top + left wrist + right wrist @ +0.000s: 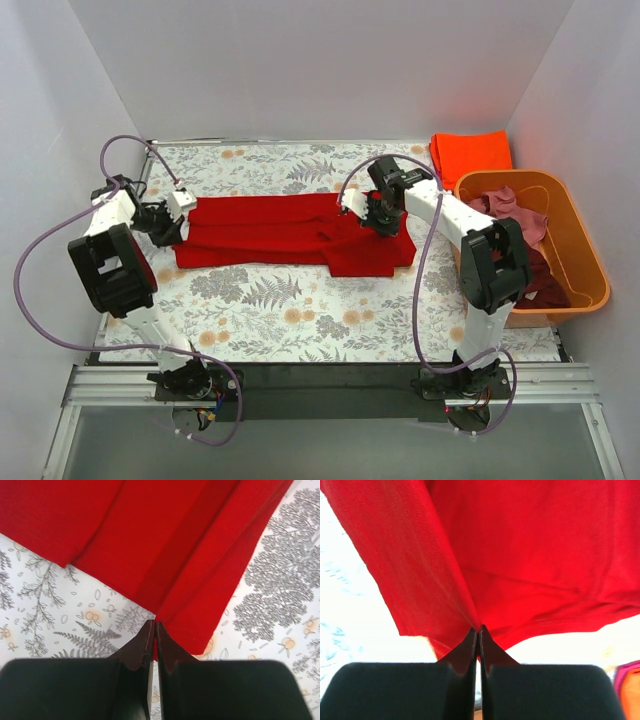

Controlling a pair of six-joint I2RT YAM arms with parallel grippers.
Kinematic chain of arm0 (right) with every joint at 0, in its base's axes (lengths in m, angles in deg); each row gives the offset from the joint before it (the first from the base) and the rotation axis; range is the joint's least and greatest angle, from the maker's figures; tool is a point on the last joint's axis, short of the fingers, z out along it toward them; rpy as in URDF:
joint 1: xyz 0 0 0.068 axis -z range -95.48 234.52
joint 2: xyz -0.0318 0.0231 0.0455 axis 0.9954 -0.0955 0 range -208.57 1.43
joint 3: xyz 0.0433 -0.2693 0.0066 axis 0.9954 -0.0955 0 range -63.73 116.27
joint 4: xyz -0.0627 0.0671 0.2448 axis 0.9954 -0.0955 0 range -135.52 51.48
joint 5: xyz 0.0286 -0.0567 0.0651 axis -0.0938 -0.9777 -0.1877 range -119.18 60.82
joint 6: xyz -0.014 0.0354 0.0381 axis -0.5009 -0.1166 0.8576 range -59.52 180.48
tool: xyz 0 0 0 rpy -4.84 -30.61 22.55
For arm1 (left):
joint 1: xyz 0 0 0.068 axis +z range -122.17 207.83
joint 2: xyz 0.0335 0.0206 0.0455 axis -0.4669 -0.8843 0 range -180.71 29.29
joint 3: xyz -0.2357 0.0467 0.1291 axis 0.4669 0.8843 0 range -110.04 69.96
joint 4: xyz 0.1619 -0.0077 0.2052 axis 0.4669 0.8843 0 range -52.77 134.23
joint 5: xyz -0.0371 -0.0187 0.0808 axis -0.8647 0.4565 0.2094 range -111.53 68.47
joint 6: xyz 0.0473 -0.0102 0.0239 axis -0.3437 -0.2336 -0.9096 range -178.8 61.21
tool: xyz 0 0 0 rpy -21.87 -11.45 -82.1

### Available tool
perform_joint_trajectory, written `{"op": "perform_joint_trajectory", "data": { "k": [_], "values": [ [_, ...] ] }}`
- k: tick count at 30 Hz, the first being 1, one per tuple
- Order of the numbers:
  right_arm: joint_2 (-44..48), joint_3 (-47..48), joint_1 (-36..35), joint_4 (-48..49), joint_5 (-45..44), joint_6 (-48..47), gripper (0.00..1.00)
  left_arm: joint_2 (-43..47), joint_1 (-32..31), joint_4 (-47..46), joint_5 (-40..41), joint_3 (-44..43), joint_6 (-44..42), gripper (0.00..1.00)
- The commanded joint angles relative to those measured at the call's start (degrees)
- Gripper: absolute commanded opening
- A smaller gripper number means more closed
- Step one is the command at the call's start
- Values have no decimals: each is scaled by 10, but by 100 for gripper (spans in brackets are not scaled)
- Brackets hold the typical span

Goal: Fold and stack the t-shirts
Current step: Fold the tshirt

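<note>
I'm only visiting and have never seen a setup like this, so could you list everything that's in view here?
bright red t-shirt: one, bright red, spread across the middle of the table
folded t-shirt: one, orange-red, far right corner
tub: one, orange, right side
crumpled t-shirts: at least two, dusty pink and maroon, inside the tub
table cover: one, white with grey and tan leaf print
walls: white, on three sides
cables: two, lilac, looping off the arms
arms: two, white and black, bases at the near edge
left gripper: black, shut on the bright red t-shirt's left end
right gripper: black, shut on its right end
</note>
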Motion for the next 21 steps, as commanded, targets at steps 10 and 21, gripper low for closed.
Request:
{"op": "perform_joint_trajectory", "data": {
  "k": [10,21],
  "values": [
    [-105,159,31,-62,-18,-76,1,-46,-33,-58,-12,-50,44,0],
    [-175,234,31,-68,-23,-92,1,-70,-34,-64,6,-64,40,0]
  ]
}}
